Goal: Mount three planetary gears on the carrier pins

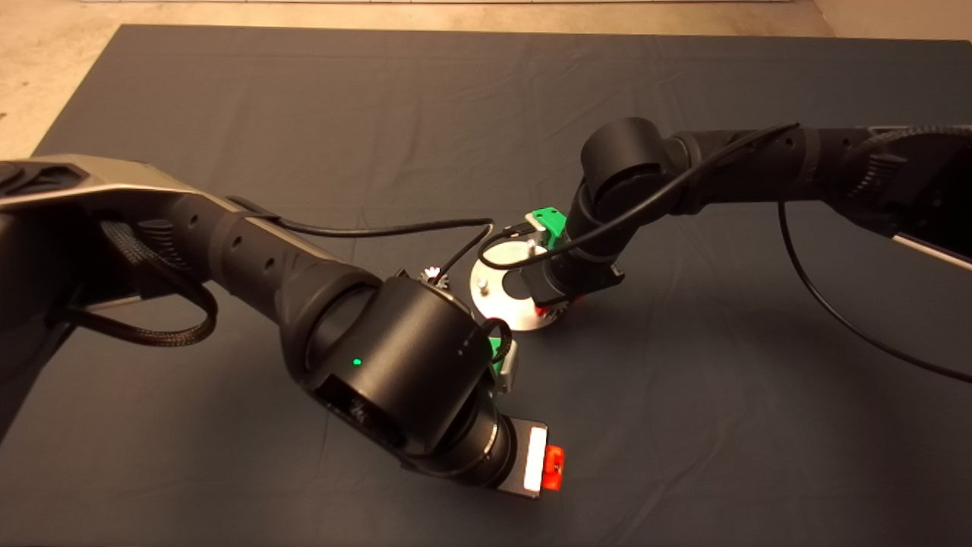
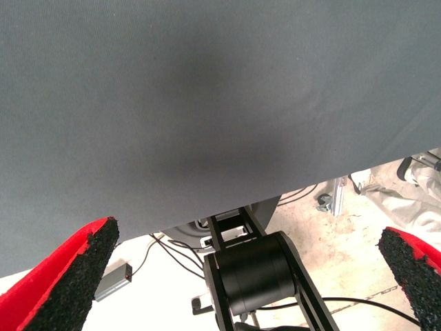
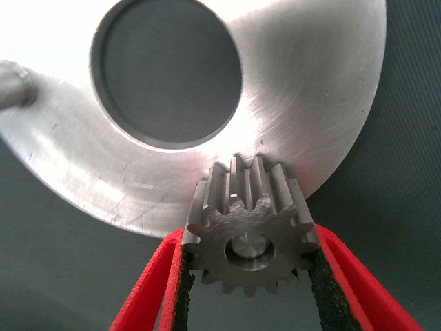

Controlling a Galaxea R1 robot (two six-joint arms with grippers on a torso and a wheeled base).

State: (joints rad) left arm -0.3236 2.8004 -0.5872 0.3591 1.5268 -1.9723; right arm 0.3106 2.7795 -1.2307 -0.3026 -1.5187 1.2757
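The silver disc [image 1: 507,300] lies flat on the dark mat [image 1: 683,425] covering the counter, and its wide central hole [image 3: 167,72] shows only mat through it. In the right wrist view the right gripper [image 3: 251,265] has its jaws clenched on one planetary gear [image 3: 249,234], a black pad pressed to the teeth on either side; the gear sits at the disc's rim with a silver pin end showing in its bore, so it is on that carrier pin [image 3: 249,247]. Another carrier pin [image 3: 15,84] is cut off at that picture's edge, bare of any gear. From above, two upright pins [image 1: 529,245] show on the disc, while the right arm's wrist [image 1: 577,266] covers the near rim and partly hides the held gear. A second gear [image 1: 433,273] peeks out just beside the disc, half hidden behind the left arm's bulky joint [image 1: 402,365]; whether it rests on the mat cannot be made out. The left gripper [image 1: 553,468] hangs well apart from the disc toward the mat's near edge, its jaws released and spread wide, its pads [image 2: 76,276] holding nothing over bare mat and floor.
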